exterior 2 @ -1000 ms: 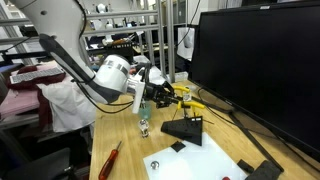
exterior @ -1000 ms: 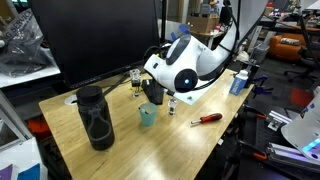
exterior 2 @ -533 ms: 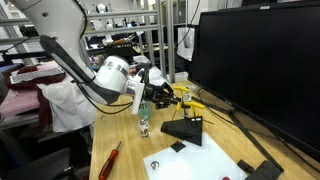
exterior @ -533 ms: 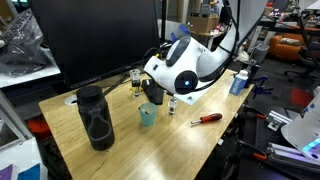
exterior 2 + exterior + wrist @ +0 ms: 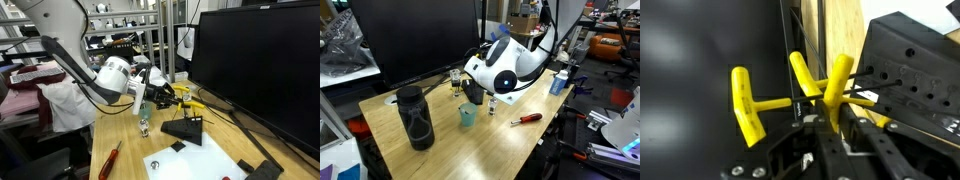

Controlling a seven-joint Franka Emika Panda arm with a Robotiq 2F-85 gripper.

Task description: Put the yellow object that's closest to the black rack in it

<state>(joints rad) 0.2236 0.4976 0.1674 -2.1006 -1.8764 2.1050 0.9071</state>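
In the wrist view my gripper [image 5: 832, 122] is shut on the yellow object [image 5: 837, 80], a thin yellow T-shaped handle standing up between the fingers. The black rack [image 5: 912, 70], with rows of small holes, is just right of it, and thin black shafts run toward it. Two more yellow handles [image 5: 743, 100] stick out from the rack to the left, in front of the dark monitor. In an exterior view the gripper [image 5: 461, 86] is by the rack [image 5: 473, 93] at the table's back. In an exterior view the gripper [image 5: 160, 96] is beside yellow handles [image 5: 187, 99].
A tall black bottle [image 5: 415, 117] and a small teal cup [image 5: 467, 115] stand on the wooden table [image 5: 510, 145]. A red-handled tool [image 5: 527, 118] lies nearer the front. A large monitor [image 5: 260, 70] and its base [image 5: 185, 129] are close behind the gripper.
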